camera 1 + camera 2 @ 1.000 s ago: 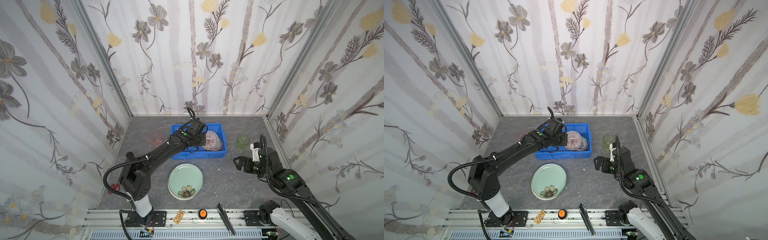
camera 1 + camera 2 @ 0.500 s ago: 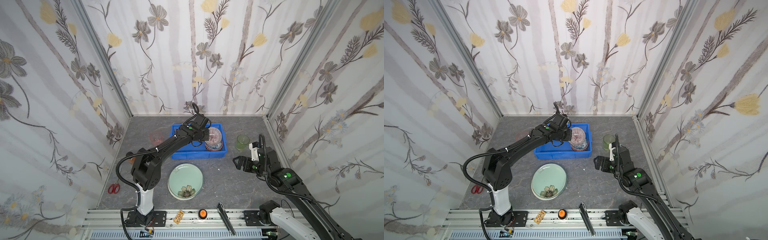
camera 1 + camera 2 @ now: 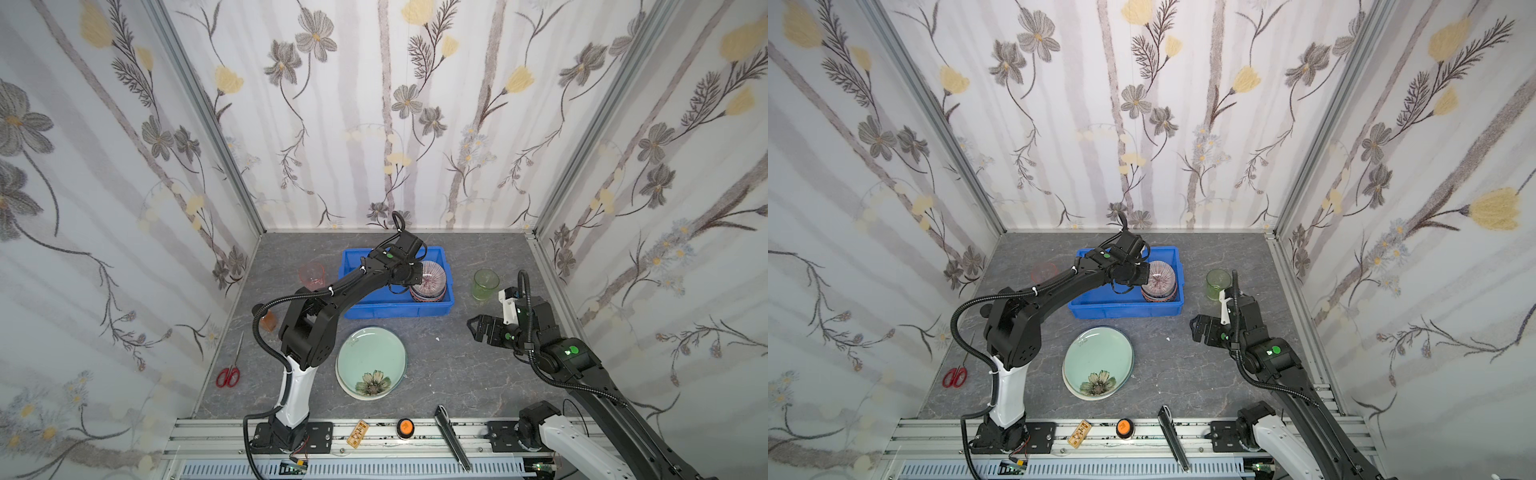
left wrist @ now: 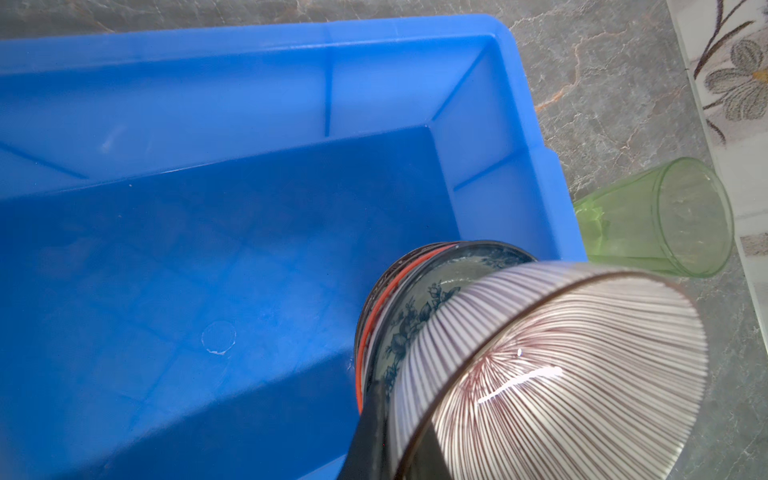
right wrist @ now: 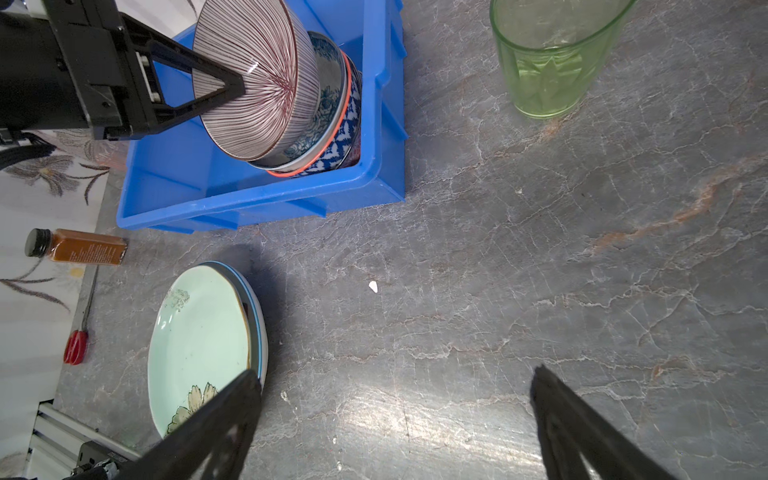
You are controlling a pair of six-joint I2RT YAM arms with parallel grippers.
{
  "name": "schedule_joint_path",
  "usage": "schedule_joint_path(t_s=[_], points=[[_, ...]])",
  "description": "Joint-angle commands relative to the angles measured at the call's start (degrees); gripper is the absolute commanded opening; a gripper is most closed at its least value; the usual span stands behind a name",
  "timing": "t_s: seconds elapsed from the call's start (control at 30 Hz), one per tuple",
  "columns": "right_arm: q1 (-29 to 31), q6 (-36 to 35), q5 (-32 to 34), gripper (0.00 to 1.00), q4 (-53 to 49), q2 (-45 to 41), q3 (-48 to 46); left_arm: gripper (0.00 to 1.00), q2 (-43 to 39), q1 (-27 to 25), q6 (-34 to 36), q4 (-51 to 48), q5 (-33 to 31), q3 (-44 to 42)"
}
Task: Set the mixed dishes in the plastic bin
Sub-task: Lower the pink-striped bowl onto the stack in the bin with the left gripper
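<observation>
Maroon-striped white ceramic bowl (image 5: 257, 83) tilts over the stack at the right end of the bright blue rectangular plastic bin (image 3: 395, 313).
Over the last second the left gripper (image 5: 232, 89), fingers clenched on the bowl's rim, has edged rightward along the bin, bringing the bowl against the nested patterned bowls (image 5: 332, 120). It leans there, not seated, so release looks like the next step. The right gripper (image 5: 395, 374) hangs spread wide and empty over the grey marbled table (image 5: 540, 249), near right. Outside the bin: the pale green flowered plate (image 3: 370, 357) near centre, the green glass tumbler (image 3: 485, 283) right of the bin, the pink glass tumbler (image 3: 311, 274) left of it.
</observation>
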Motion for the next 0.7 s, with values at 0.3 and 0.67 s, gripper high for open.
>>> schedule_joint_path(t_s=[0.3,0.67], points=[[-1.02,-1.04,-1.25,1.0,2.44,-0.43,-1.22,0.0,1.87,0.2,0.08,0.06,1.23,2.74],[-1.64,-1.13,-1.81,1.0,2.52,-1.13,-1.93,0.01,1.36,0.17,-1.39,-1.44,1.75,2.34]])
